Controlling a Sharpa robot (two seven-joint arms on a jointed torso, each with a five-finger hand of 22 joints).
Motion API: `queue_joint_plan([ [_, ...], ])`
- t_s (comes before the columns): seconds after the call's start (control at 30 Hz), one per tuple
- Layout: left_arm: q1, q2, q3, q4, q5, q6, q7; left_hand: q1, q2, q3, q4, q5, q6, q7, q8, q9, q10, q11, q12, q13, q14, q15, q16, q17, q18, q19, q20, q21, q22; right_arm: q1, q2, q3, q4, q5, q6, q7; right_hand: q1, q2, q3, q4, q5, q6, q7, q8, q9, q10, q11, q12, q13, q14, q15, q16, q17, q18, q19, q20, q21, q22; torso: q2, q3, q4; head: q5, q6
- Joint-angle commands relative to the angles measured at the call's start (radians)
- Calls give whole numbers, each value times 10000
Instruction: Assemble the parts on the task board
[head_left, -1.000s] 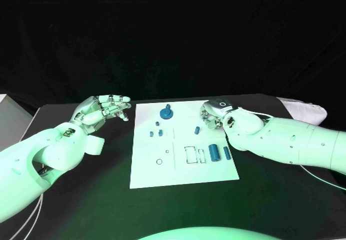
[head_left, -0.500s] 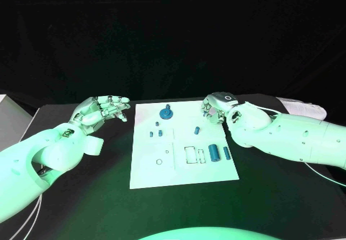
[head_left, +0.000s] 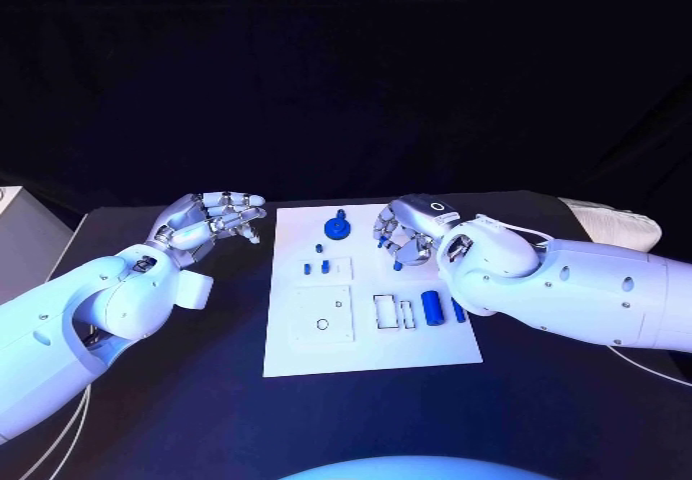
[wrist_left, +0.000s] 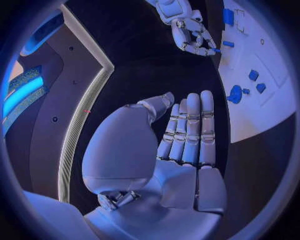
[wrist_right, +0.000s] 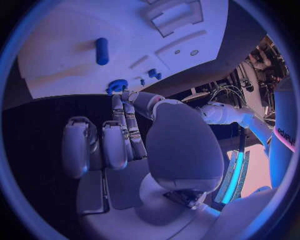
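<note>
The board (head_left: 368, 340) is lying at the table's middle, blue parts (head_left: 431, 305) scattered on it. The right hand (head_left: 407, 232) is hovering over the board's 1 o'clock corner, fingers curled narrow, holding a small blue peg. The left hand (head_left: 209, 222) is hanging off the board's 10 o'clock side, fingers loosely apart, empty.

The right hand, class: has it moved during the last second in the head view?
Yes. The right hand has shifted toward the robot's left, from the right edge of the task board to above the board, nearer the small blue part.
</note>
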Motion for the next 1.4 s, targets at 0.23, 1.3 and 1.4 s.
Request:
queue_joint_plan([
  [0.23,-21,46,8,50,-14,-73,99,34,20,-44,-9,-26,-65,-12,7,9,-80,-21,42,-7,-52,13,-37,-11,60,69,12,-68,-18,-275,546,-159,413,-1272,120,76,14,74,47,-30,50,70,15,57,19,325,-221,47,7,329,-88,-32,-9,-20,638,-95,-8,787,-1,-18,11,272,-70],
  [1.3,-36,91,7,59,0,-62,89,35,26,-51,-1,-26,-79,-6,14,12,-111,-13,62,-6,-56,22,-46,-8,59,76,19,-86,-31,-1133,1442,-350,161,-2250,687,-270,14,78,82,-61,79,59,25,51,24,324,-215,24,2,321,-90,-53,-37,-18,636,-102,-23,777,12,0,-1,533,-325],
  [1.4,-37,91,7,61,0,-53,83,35,26,-51,-1,-26,-79,-6,14,12,-111,-13,62,-6,-56,22,-46,-8,59,76,19,-86,-31,-1144,1443,-351,154,-2258,710,-284,14,78,82,-61,79,59,25,51,24,324,-215,24,2,321,-90,-53,-37,-18,636,-102,-23,777,11,-6,9,528,-337],
])
